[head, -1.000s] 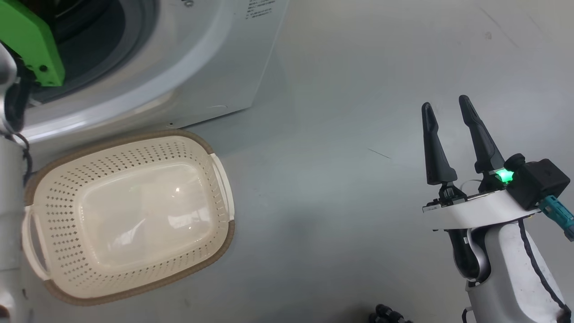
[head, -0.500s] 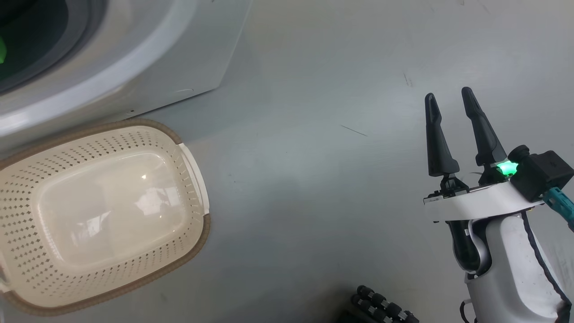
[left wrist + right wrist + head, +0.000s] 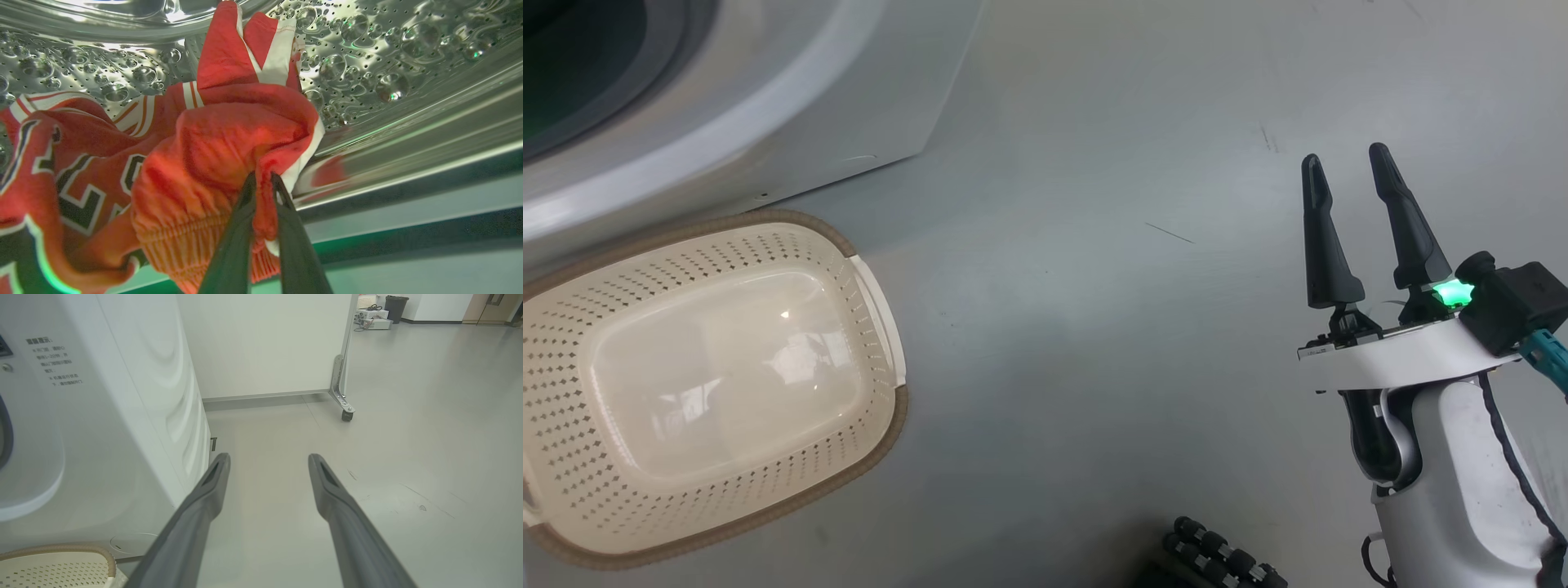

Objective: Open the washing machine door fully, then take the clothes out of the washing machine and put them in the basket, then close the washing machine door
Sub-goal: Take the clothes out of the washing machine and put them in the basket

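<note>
Edging forward, our right gripper (image 3: 1344, 155) is hanging spread above open floor (image 3: 1094, 367).
Our left gripper (image 3: 262, 176) is pinching the clothes (image 3: 229, 134).

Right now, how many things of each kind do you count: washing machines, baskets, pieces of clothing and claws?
Washing machine: 1
Basket: 1
Pieces of clothing: 2, a red jersey and red shorts
Claws: 2, the left claw shut on the shorts inside the drum, the right claw open over the floor
Total: 6
</note>
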### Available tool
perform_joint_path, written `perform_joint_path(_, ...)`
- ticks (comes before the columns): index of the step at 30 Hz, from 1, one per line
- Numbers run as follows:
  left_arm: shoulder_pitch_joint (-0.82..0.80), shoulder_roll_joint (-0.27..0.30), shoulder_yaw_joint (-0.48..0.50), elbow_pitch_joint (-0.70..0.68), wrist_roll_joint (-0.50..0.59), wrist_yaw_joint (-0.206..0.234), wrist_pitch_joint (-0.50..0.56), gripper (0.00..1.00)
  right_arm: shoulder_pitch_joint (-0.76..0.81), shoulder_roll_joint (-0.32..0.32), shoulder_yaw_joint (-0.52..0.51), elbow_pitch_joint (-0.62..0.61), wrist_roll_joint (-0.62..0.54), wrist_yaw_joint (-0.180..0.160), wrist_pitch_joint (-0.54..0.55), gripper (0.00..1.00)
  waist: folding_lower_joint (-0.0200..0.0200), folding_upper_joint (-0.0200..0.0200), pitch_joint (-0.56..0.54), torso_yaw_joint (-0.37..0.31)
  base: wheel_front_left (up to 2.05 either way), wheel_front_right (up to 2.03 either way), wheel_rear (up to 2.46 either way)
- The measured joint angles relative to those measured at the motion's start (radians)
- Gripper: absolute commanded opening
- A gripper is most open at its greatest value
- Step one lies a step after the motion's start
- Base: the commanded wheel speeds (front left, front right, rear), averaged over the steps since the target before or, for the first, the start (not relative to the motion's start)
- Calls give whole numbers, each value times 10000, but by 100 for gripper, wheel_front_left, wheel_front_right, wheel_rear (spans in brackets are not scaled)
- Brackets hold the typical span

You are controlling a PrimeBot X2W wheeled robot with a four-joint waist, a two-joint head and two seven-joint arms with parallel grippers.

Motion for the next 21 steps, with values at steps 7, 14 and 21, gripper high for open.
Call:
perform_joint_path(7,-14,-213,71,-33,-165,-75,-608,0,-36,2,-144,-2,61,0,0,100,0,0,-1,180,0,0,0)
perform_joint_path(14,56,-414,182,-420,-178,-163,-2036,0,-132,4,-318,-4,52,2,0,100,0,0,-125,471,0,0,0)
perform_joint_path(21,619,-809,226,-713,-217,-163,-3216,0,-138,2,-533,0,-148,4,0,100,0,0,-314,729,0,0,0)
